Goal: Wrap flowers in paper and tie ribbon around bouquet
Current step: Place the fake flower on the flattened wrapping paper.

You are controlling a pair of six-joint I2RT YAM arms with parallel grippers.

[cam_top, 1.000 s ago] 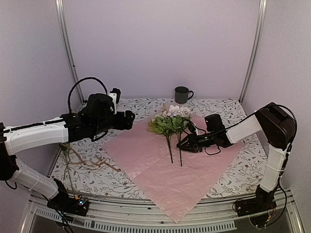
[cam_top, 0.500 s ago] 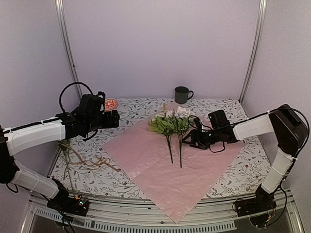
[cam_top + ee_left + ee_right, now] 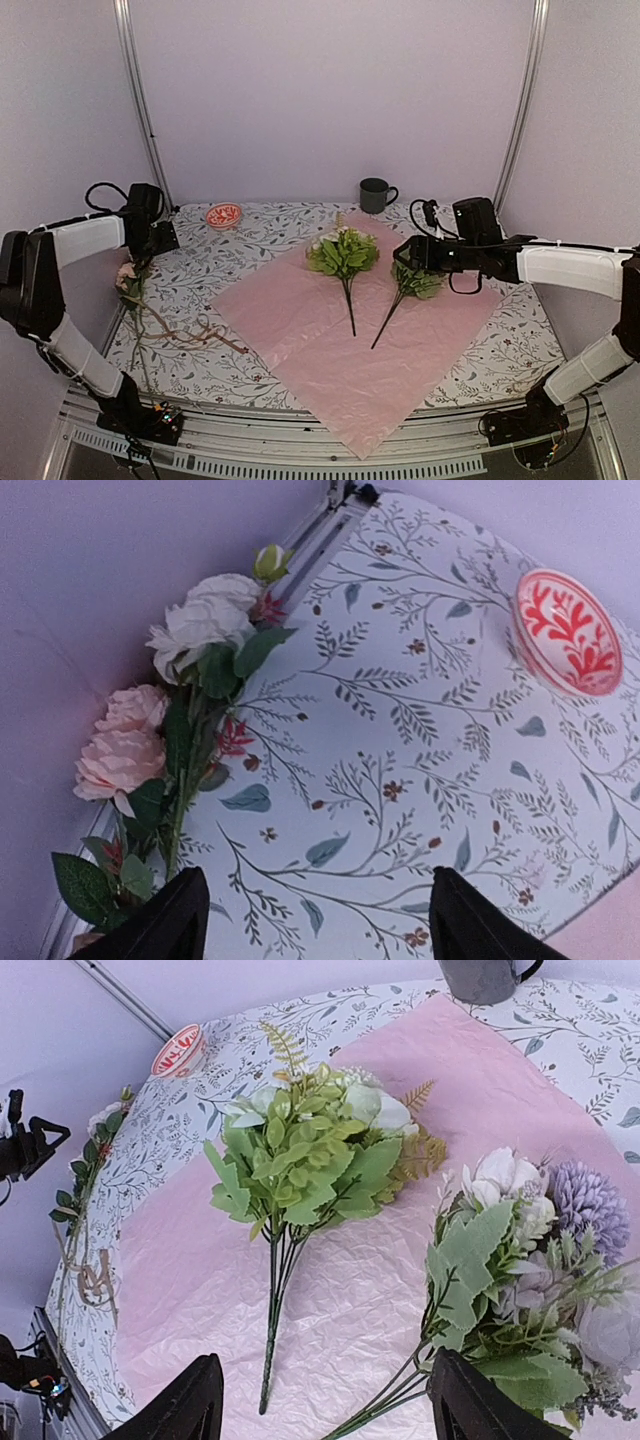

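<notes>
The paper point(image 3: 330, 370) lies flat mid-table point(image 3: 500, 350), one corner at the near edge, with the ribbon point(image 3: 195, 332) curled beside it toward the left edge. Two bunches of flowers lie on the paper: a leafy bunch point(image 3: 343, 255) and a lilac bunch point(image 3: 415, 282). The right claw point(image 3: 402, 258) hangs spread and holding nothing, just by the lilac one. Pink stems point(image 3: 127, 277) lie along the left edge near the left claw point(image 3: 315, 895), also spread. At the far edge sit a red-patterned bowl point(image 3: 224, 215) and a mug point(image 3: 375, 195), its inside hidden.

Soft, even, lilac-tinted light falls from above, leaving only faint shadows under the flowers point(image 3: 343, 254). The paper point(image 3: 340, 1290) shows a mild sheen. In both wrist views the fingers point(image 3: 170, 925) at 5 and 7 o'clock are dark, soft-edged silhouettes.
</notes>
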